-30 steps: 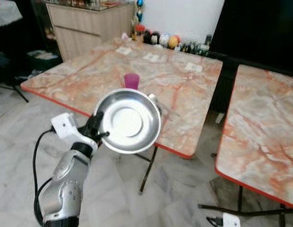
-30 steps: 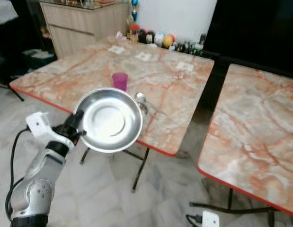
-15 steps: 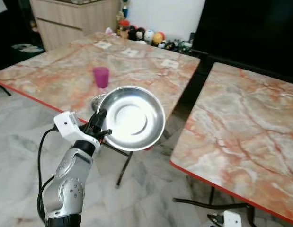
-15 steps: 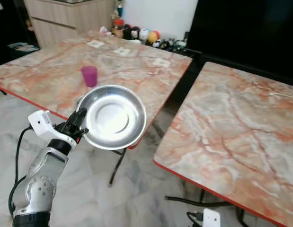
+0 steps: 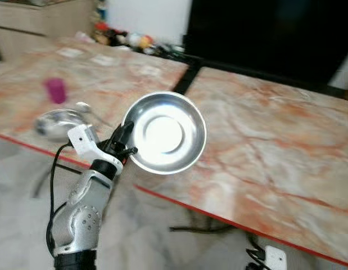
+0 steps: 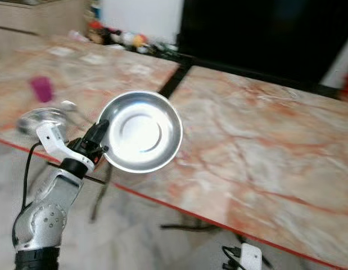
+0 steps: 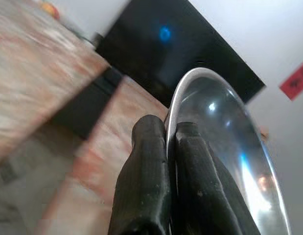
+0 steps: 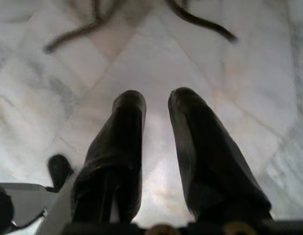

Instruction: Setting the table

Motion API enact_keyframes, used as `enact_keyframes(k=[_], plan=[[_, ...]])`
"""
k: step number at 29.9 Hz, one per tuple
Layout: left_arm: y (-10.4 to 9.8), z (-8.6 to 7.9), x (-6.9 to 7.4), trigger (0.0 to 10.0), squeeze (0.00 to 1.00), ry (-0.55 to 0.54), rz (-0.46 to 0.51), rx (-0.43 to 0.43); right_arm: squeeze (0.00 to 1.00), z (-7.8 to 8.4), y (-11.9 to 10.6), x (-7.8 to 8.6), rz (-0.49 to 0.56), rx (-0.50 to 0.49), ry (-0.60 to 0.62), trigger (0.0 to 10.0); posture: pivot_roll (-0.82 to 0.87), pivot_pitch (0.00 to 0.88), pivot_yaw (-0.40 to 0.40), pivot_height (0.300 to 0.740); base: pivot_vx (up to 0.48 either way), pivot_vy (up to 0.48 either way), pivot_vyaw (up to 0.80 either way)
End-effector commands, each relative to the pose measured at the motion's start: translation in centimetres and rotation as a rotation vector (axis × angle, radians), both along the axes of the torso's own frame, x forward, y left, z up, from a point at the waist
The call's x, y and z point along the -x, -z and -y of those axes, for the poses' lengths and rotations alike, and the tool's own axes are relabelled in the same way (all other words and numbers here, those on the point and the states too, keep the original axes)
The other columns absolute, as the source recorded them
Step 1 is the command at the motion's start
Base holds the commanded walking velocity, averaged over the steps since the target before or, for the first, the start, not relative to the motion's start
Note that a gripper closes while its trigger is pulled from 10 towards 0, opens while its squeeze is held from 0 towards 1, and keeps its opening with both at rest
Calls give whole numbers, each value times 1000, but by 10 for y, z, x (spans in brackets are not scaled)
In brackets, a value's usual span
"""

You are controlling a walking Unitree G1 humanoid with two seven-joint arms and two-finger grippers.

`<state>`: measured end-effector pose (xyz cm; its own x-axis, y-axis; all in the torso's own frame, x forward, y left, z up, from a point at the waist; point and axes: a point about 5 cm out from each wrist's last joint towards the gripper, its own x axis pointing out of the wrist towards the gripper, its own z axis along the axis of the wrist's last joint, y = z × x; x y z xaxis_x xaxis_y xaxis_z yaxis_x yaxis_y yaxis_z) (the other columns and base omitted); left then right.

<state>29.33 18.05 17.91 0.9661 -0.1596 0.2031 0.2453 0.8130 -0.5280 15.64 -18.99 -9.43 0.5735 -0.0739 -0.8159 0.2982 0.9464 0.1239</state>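
While it is carried in the air, the steel plate (image 5: pixel 164 133) is held up on edge with its shiny hollow facing the camera, above the near edge of the right-hand table (image 5: pixel 286 146) and the gap between the two tables. The left gripper (image 5: pixel 124 147) pinches the plate's rim at its left side; in the wrist view both black fingers (image 7: pixel 146 171) press together on the thin metal edge. The right gripper (image 8: pixel 156 147) hangs low over the pale tiled floor (image 8: pixel 141 58) with its fingers slightly apart, holding nothing.

On the left-hand table (image 5: pixel 106 73) lie a second steel dish (image 5: pixel 53 122) with a spoon (image 5: pixel 86 108) beside it, and farther off a pink cup (image 5: pixel 54 90). Small round toy figures (image 5: pixel 123 39) stand at that table's far edge.

The grip looks risky: a smooth rim caught at one point could swing or slip out, most likely when the plate is tipped flat to set down. It could also knock the table edge if lowered too early. No writing can be read; the views are blurred.
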Motion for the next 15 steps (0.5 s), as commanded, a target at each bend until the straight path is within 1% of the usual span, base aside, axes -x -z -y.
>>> enact_keyframes(k=[1, 6, 15], plan=[[-11, 8, -1, 10000, 0, 33, 49, 15, 0, 7, -1, -1, -4, 17, 3, 10000, 122, 0, -97, 740, 0, -424, -700], [-12, 9, -2, 10000, 0, 35, 50, 15, 0, 7, -1, -1, -2, 16, 5, 10000, 120, 0, -96, 740, 0, -424, -700], [-10, 7, -3, 10000, 0, 24, 37, 8, 0, 6, -2, -2, 6, 14, 4, 10000, 121, 2, -94, 740, 0, -424, 0]])
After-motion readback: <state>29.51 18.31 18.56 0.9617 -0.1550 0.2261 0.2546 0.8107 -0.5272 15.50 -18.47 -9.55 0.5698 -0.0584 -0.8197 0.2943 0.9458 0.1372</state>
